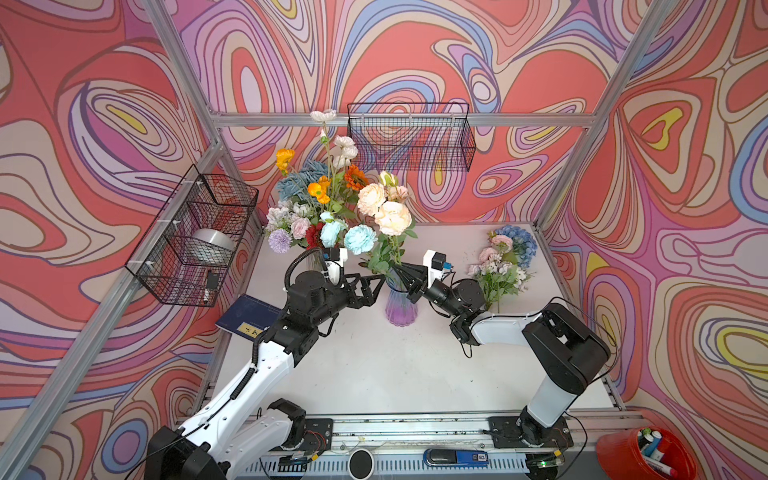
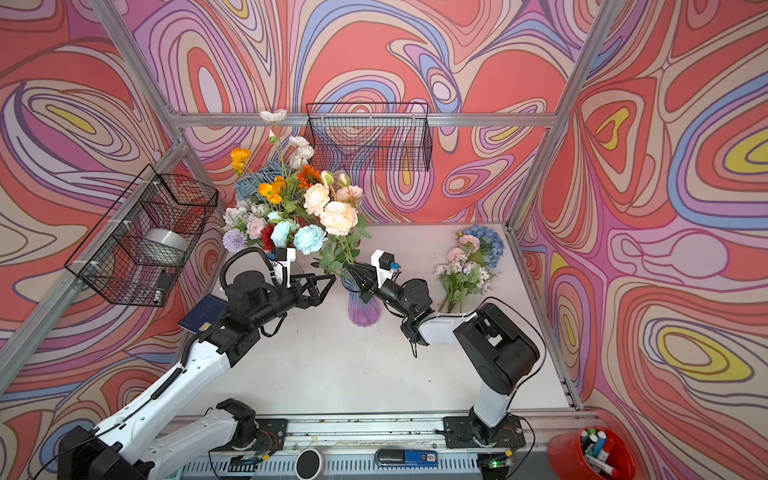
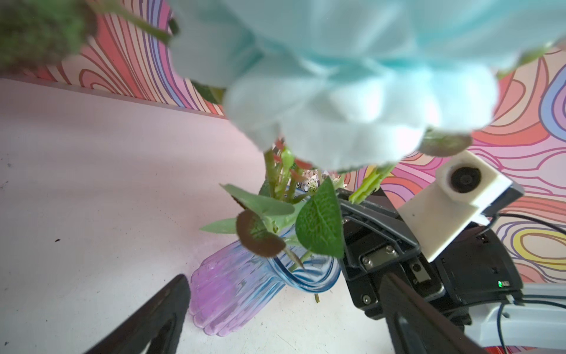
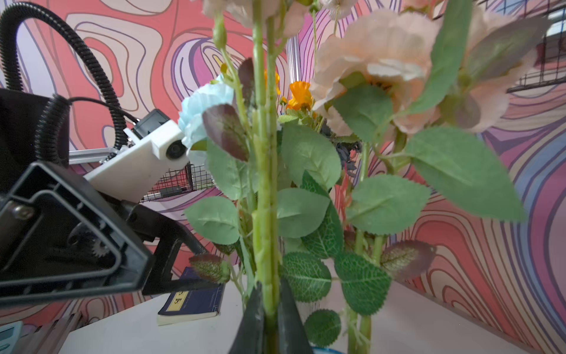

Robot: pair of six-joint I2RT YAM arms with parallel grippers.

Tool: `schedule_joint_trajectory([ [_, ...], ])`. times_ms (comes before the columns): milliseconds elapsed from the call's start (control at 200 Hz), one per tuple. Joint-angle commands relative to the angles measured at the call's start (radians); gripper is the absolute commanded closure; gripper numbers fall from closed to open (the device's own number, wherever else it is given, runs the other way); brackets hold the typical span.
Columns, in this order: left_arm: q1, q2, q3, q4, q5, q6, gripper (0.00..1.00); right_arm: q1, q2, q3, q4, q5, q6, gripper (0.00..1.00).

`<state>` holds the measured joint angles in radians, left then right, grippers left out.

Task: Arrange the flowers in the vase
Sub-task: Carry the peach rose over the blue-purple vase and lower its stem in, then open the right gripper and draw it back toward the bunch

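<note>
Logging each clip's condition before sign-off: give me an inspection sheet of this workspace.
Surface: white table, few dark specks.
Job's things: purple vase upright, peach roses standing in it; loose flowers lying at right; large bouquet back left.
Clutter: blue book beside left arm.
Grippers: left gripper open beside vase; right gripper shut on a rose stem.
Cables: black conduit arching over left wrist.
Surroundings: patterned walls, back wire basket, left wire basket, red cup of markers.
</note>
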<state>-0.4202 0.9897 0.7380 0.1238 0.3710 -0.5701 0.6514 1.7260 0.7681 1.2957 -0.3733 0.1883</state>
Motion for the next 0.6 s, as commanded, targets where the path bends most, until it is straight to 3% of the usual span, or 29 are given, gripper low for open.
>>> schedule_joint_trajectory([
  [0, -0.006, -0.008, 0.035, 0.016, 0.011, 0.029, 0.0, 0.008, -0.022, 0.004, -0.173, 0.002, -0.051, 0.95],
  [290, -0.008, 0.019, 0.057, 0.033, -0.005, 0.052, 0.0, 0.008, -0.1, 0.031, -0.402, 0.004, -0.123, 0.73],
  [476, -0.008, 0.043, 0.063, 0.073, -0.006, 0.051, 0.0, 0.008, -0.149, 0.045, -0.52, 0.002, -0.157, 0.71],
  [596, -0.008, 0.058, 0.065, 0.098, -0.004, 0.05, 0.0, 0.008, -0.192, 0.084, -0.688, 0.002, -0.185, 0.69],
])
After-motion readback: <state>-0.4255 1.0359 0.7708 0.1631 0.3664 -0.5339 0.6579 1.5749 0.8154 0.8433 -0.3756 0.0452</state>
